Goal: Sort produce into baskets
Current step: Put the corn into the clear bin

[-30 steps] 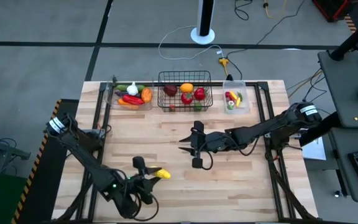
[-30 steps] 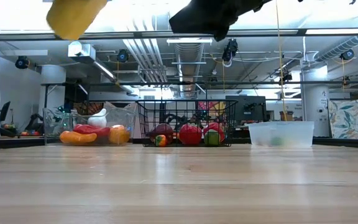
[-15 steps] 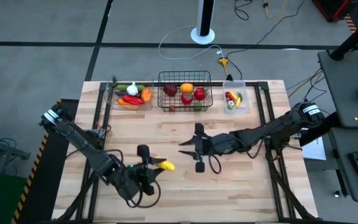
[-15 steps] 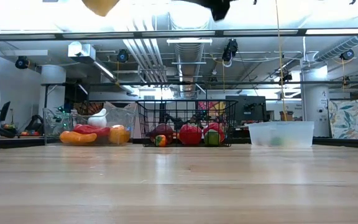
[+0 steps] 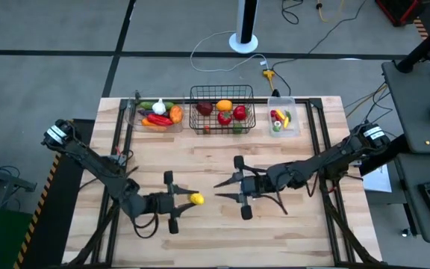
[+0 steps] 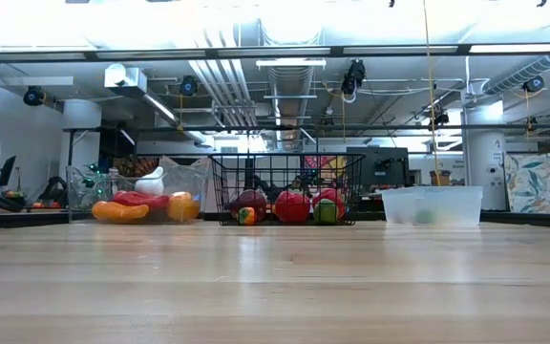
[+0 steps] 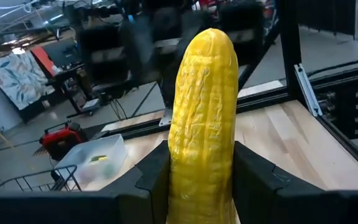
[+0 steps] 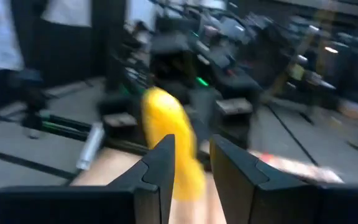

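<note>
The wooden table (image 5: 290,246) is bare between arms and bins — open room. At its far edge, the black wire basket (image 5: 222,109), wide clear bin (image 5: 155,116) and small clear bin (image 5: 283,119) already hold produce. Only the yellow corn (image 5: 196,199) looks unsorted, clamped in the left gripper (image 5: 187,199). The right gripper (image 5: 222,190) faces it closely — jaws narrowly apart, empty.
</note>
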`<act>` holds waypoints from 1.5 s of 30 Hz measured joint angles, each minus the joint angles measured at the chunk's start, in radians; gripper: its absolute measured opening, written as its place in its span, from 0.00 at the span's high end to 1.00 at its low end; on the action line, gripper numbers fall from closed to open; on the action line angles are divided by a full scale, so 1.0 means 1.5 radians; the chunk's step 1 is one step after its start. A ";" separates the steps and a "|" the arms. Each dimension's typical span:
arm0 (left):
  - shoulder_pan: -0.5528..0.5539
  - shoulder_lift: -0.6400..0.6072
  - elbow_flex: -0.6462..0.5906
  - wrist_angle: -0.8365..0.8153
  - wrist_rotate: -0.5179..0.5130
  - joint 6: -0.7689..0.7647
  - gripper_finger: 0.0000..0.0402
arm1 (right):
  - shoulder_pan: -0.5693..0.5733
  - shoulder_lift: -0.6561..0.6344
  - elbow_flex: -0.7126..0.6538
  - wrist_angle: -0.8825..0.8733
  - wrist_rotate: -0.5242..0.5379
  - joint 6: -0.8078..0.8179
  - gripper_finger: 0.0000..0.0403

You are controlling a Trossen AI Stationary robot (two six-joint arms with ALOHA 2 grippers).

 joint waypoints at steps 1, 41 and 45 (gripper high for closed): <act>0.002 -0.002 -0.012 0.017 0.000 0.000 0.71 | 0.000 0.000 0.000 0.011 -0.025 -0.002 0.77; 0.065 0.015 -0.027 0.140 0.001 0.019 0.71 | -0.038 0.118 0.082 0.140 -0.038 0.027 0.40; 0.065 0.015 -0.027 0.140 0.002 0.019 0.71 | -0.041 0.118 0.085 0.137 -0.035 0.036 0.46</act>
